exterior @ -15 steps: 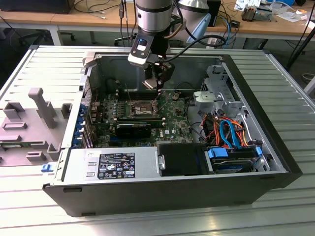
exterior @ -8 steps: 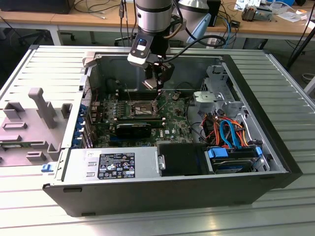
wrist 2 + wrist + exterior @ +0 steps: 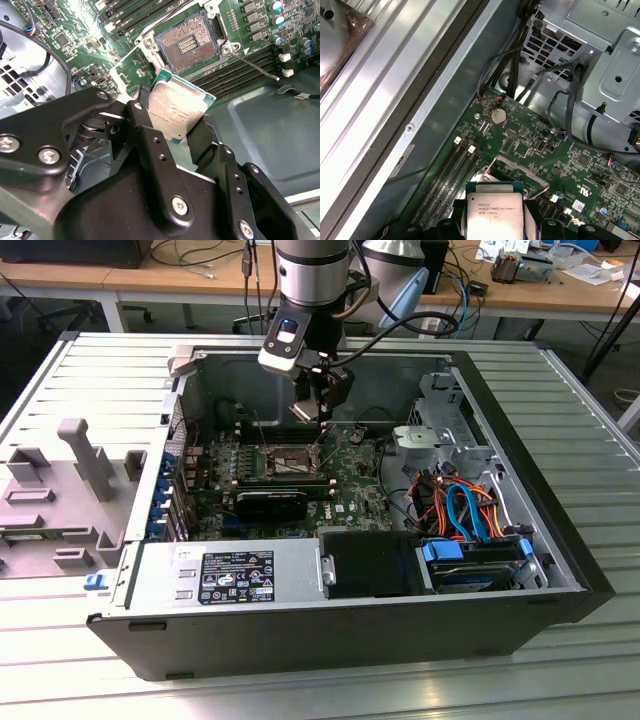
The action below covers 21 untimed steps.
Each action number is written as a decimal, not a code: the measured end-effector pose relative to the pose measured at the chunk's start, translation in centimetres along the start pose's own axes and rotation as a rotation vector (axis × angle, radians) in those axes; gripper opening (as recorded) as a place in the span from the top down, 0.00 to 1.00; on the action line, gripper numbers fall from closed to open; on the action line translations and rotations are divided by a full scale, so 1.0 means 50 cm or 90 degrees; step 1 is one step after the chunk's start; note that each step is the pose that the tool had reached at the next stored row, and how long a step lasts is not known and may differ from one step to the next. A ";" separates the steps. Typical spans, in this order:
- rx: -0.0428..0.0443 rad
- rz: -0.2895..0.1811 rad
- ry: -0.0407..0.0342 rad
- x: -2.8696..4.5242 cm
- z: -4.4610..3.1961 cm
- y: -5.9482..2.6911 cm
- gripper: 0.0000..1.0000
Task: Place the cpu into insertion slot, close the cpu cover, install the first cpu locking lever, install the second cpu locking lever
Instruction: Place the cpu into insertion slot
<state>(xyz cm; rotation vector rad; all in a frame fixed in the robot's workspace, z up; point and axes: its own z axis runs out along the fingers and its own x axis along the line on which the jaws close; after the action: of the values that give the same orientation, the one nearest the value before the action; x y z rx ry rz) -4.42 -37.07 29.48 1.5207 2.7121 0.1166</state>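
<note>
Step in hand: cpu placement, first of four. Tool [image 3: 322, 420] is closed on the cpu [image 3: 176, 111], pinching two opposite edges and holding it tilted near the open, bare insertion slot [image 3: 187, 45]. I judge seating calls for levelling and squaring the chip over the socket.

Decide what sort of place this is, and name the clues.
Probably a robotics lab or workshop: an opened desktop computer case lies on a ribbed metal table, cluttered wooden desks stand behind it, and the robot's hand grips a cpu.
</note>
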 end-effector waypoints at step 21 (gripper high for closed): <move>-0.0002 0.019 -0.0016 0.000 0.000 0.000 0.46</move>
<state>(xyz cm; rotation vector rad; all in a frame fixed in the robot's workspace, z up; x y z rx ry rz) -4.42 -37.07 29.48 1.5609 2.6878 0.1156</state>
